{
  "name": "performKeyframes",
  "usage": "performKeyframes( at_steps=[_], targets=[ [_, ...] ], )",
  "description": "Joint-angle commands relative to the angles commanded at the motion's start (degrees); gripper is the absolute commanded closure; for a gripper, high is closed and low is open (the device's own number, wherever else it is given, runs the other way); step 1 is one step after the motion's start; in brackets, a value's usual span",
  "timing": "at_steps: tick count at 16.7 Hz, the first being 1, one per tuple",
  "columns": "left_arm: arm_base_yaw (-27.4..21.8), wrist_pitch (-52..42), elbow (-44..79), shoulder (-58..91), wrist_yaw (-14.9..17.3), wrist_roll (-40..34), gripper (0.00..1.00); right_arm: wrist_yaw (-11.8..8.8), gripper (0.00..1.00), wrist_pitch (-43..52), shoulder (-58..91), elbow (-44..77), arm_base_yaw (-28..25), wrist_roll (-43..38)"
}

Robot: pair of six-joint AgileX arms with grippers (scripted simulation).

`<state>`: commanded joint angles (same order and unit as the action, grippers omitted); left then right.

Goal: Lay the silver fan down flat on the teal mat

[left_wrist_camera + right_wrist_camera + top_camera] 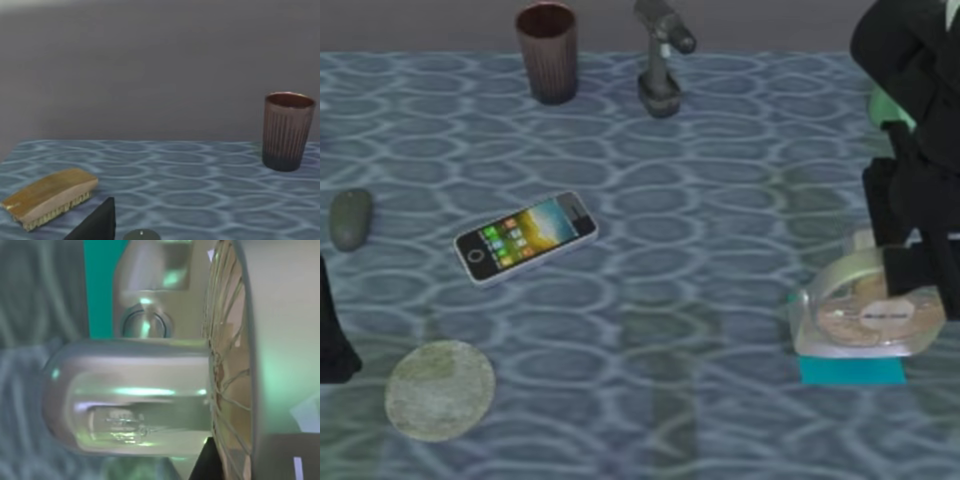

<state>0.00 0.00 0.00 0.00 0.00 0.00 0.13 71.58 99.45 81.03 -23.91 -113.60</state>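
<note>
Silver fan (865, 318) sits at the right side of the table, over the teal mat (850, 371), with only the mat's near strip showing beneath it. From above, the fan looks tilted, grille face up toward the camera and chrome rim lower on the near side. I can't tell whether it's fully seated yet.

Right gripper (910, 268) is on the fan's far-right part, the arm coming down from the far right corner. The right wrist view is filled with the motor housing and grille at close range, teal behind them. The fingers appear to be clamped on the fan, though the contact itself is hidden.

Doing this step well, as I judge it:
- lower slowly, near rim down first, then roll the rest flat
- keep the fan centred over the teal; it already overhangs the far edge
- release only once the rim stops rocking, since chrome is slick and a round rim can roll or slide
- retract straight up, clear of the grille

Left gripper (332, 340) is parked at the left edge; jaw state unreadable. Greenish-grey disc (440, 390), phone (525, 238), cup (547, 50) and drill (662, 60) are all well apart, no conflict.
</note>
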Motion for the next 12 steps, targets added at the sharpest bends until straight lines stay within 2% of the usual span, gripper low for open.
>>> performKeyframes(
  at_steps=[4,12],
  targets=[
    [0.0,0.0,0.0,0.0,0.0,0.0,0.00,0.0,1.00,-0.2,0.0,-0.2,0.0,0.0],
    [0.0,0.0,0.0,0.0,0.0,0.0,0.00,0.0,0.40,-0.2,0.0,-0.2,0.0,0.0]
  ],
)
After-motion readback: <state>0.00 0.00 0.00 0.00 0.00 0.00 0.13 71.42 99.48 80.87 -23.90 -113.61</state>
